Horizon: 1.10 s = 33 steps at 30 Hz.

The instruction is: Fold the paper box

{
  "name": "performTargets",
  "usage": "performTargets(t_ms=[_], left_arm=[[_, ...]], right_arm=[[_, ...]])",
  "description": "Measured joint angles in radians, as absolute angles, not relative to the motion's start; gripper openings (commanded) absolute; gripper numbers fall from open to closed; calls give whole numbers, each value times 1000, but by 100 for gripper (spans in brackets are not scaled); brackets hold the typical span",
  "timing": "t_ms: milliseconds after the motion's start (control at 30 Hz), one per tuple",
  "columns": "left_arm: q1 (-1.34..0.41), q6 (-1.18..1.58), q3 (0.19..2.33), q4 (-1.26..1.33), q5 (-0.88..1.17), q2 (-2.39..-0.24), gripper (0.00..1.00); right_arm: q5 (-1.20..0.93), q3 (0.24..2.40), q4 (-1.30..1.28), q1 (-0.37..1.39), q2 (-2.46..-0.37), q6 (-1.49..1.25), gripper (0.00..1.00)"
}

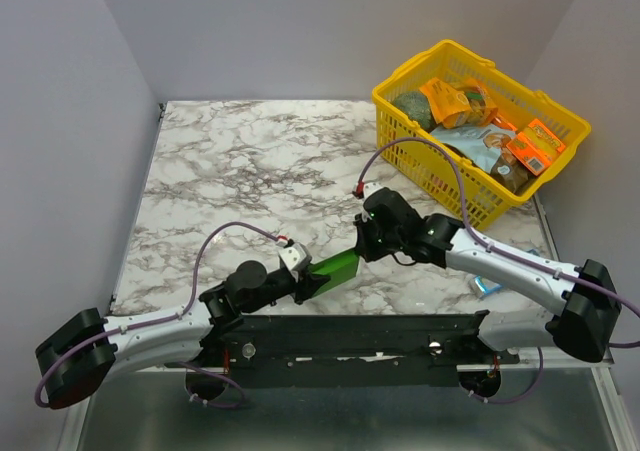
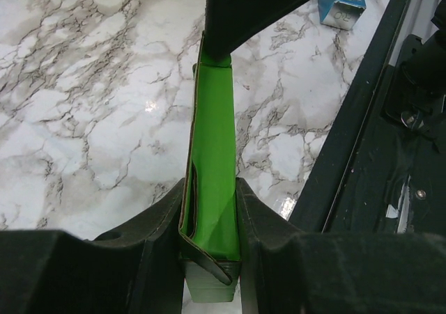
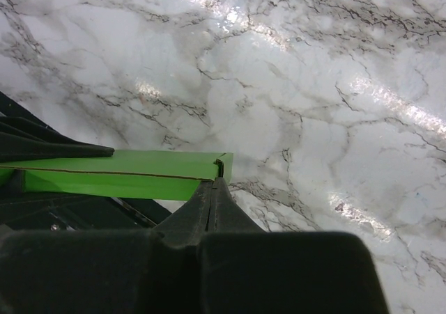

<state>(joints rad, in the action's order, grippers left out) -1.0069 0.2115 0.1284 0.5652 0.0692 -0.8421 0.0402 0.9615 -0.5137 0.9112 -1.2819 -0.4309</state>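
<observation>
Card: bright green thin-card paper box [image 1: 336, 269] [image 2: 212, 147] [image 3: 118, 173], matte, collapsed into a long narrow sleeve; crisp creases run its length, and a raw brown edge shows along one seam.
Table: white marble-patterned table [image 1: 250, 161], grey veined, glossy with glare spots.
Rail: black metal rail along the near table edge, below the box.
Left tool: my left tool [image 1: 314, 282] [image 2: 211, 213] is clamped on the near end of the paper box, one black finger against each long side, with the folded end flap tucked between them.
Right tool: my right tool [image 1: 362, 247] [image 3: 213, 189] is closed, fingers pressed flat together, tips at the far end corner by a small notch. I cannot tell whether card is pinched between them.
Box position: spans the gap between both tools, tilted, above the table near its front edge.
Basket: yellow plastic lattice basket [image 1: 455, 47] in the far right corner, holding packets, well apart.
Pack: small blue-and-white pack [image 1: 487, 286] [image 2: 341, 1] lies on the table beside my right arm.
</observation>
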Motion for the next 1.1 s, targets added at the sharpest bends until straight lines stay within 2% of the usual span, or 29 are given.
performTargets(t_ms=[1100], left_arm=[[-824,481,74,596,291,-763,15]], right_arm=[[158,858,-402,1011,-1187,-500,1]])
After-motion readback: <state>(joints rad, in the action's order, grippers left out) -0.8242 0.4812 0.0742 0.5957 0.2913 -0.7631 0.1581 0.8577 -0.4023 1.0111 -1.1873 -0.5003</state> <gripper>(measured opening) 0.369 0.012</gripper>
